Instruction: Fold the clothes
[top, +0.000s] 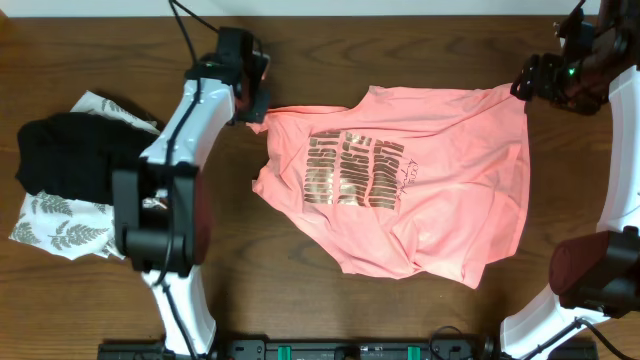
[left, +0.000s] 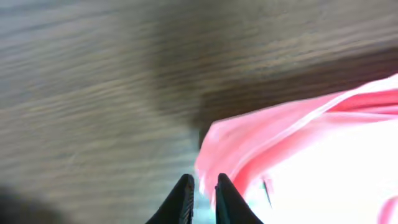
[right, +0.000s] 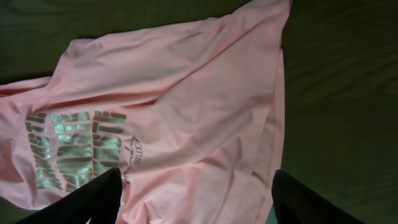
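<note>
The clothes, a salmon-pink T-shirt (top: 430, 190) with bronze lettering (top: 355, 168), lie spread and creased across the middle of the wooden table. One corner stretches left to my left gripper (top: 257, 116). In the left wrist view that gripper (left: 204, 183) has its jaws almost together, with the shirt's edge (left: 298, 143) running into the narrow slit. My right gripper (top: 530, 85) hovers at the shirt's far right corner. In its own view it (right: 196, 199) stands wide open over the pink fabric (right: 186, 93), holding nothing, with the lettering (right: 74, 146) to its left.
A black folded garment (top: 65, 155) lies on a white one with a grey leaf print (top: 60, 230) at the table's left edge, beside the left arm. Bare wood (top: 300, 290) shows in front of the shirt.
</note>
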